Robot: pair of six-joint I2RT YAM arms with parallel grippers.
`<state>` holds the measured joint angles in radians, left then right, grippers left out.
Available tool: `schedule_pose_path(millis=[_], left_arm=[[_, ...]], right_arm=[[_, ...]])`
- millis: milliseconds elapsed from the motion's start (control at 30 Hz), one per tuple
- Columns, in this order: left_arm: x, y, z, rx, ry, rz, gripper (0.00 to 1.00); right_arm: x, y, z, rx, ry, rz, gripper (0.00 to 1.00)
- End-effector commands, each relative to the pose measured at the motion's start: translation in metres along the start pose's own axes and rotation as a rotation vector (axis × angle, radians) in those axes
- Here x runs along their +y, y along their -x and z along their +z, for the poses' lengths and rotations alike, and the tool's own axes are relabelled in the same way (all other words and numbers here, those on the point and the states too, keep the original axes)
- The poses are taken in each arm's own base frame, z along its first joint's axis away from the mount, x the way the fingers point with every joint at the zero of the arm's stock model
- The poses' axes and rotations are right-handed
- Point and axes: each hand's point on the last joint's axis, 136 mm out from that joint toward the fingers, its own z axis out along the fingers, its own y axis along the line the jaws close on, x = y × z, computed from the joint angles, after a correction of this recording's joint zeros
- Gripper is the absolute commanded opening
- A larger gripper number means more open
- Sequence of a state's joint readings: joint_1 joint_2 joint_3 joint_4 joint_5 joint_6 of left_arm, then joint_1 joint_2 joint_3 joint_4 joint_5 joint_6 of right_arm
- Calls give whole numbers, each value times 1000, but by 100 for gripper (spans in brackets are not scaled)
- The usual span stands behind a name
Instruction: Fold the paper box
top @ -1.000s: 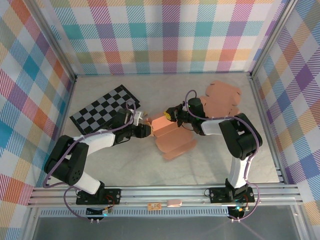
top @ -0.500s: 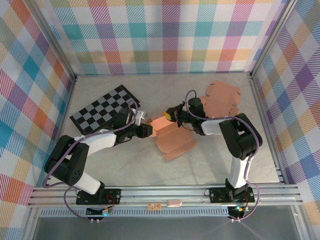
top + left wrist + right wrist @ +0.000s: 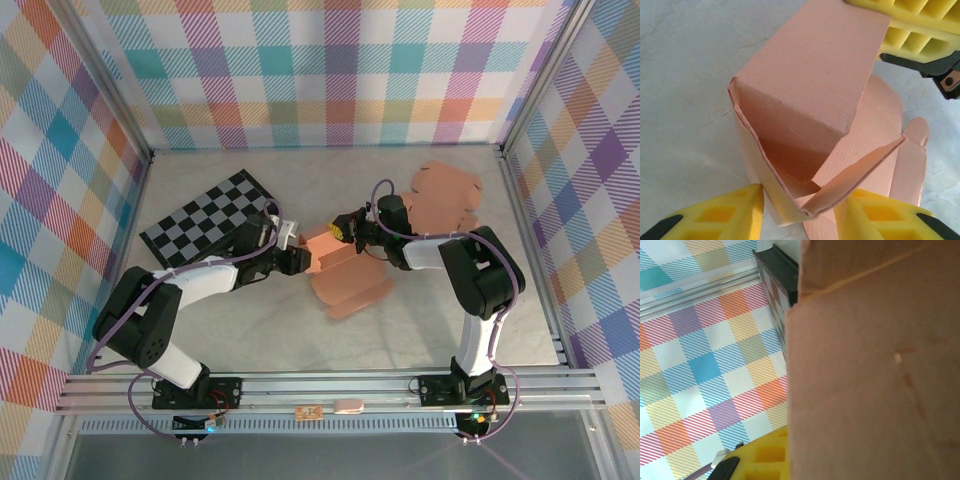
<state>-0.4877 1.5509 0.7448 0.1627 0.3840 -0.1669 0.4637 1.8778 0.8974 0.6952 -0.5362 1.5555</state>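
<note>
Your left claw (image 3: 294, 258), with the checkered board (image 3: 200, 228) just beside it on its left, stands spread. Its yellow pads (image 3: 725, 215) straddle the lower corner at the open end of the paper box (image 3: 810, 85), and one loose flap crosses between them. The box sits half-formed between your two claws, mouth toward the left one, with further flaps flat on the table (image 3: 250, 330). Your right claw (image 3: 346, 229) pinches the box's far wall, and a flat cardboard blank (image 3: 446, 195) lies just behind that claw.
</note>
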Motion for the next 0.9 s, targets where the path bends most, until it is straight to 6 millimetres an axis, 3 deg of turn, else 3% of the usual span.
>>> schedule_pose_path(millis=[0,400,867], left_arm=[[-2,10,7,-30,37,30,42],[17,2,20,-66,275,43,44],[25,6,29,-107,391,39,41]], right_arm=[[6,-3,1,15,27,-38,0],[-7,-3,3,-14,92,-88,0],[-35,-2,1,-27,114,-95,0]])
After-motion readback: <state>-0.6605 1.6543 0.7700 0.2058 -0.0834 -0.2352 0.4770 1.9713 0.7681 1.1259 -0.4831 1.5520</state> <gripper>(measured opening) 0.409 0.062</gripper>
